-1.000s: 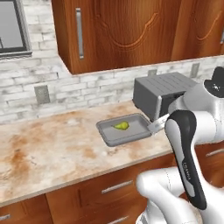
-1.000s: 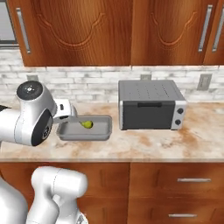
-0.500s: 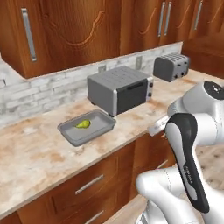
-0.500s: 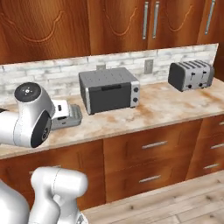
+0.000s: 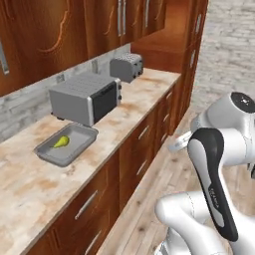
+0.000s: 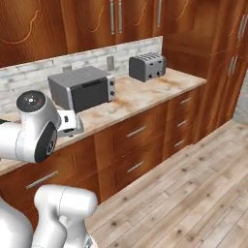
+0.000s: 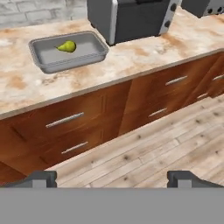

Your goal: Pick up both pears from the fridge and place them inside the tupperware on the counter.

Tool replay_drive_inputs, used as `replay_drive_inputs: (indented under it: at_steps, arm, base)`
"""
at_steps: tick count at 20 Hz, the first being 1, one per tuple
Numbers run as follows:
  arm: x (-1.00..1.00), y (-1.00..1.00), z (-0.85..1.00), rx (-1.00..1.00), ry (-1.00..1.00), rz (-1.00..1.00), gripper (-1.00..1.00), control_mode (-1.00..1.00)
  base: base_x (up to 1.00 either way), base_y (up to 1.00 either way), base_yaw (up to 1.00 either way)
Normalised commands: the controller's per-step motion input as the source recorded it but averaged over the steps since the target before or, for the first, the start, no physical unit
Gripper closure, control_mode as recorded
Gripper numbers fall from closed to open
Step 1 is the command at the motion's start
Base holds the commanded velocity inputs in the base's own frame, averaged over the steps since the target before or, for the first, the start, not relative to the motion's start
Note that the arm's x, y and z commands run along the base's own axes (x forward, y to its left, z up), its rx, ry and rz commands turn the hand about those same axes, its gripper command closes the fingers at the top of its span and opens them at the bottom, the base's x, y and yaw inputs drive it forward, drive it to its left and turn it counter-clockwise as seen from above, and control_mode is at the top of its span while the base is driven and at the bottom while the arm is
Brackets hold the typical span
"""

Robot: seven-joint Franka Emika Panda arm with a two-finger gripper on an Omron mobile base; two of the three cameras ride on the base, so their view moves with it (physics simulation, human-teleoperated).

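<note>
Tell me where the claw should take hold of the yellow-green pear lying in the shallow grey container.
Probably across the rounded belly of the small yellow-green pear, coming down from above. It lies on its side in the shallow grey rectangular tupperware, narrow end toward one short wall, and the flared rim blocks a side approach.

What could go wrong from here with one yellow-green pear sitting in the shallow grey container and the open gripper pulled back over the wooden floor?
1. Only one yellow-green pear lies in the shallow grey container; the second is nowhere on the beige stone counter, so the job may end half done.
2. The container sits close beside the boxy silver toaster oven; a returning arm might clip it.
3. The open gripper holds nothing, so a fresh grasp is needed.
</note>
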Motion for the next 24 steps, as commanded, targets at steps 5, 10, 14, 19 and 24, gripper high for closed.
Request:
replay_drive_inputs:
  at_steps: [5,10,14,19,24]
  arm:
    - [0.0,0.0,0.0,0.0,0.0,0.0,-1.0,1.0]
    - [0.0,0.0,0.0,0.0,0.0,0.0,-1.0,1.0]
    - [0.0,0.0,0.0,0.0,0.0,0.0,-1.0,1.0]
    - [0.0,0.0,0.0,0.0,0.0,0.0,-1.0,1.0]
    - [0.0,0.0,0.0,0.0,0.0,0.0,-1.0,1.0]
  base:
    - [-1.0,0.34,-0.61]
    - [-0.52,-0.03,-0.54]
    - [-0.22,-0.22,-0.38]
    - [-0.09,-0.26,-0.27]
    - [-0.13,-0.23,-0.31]
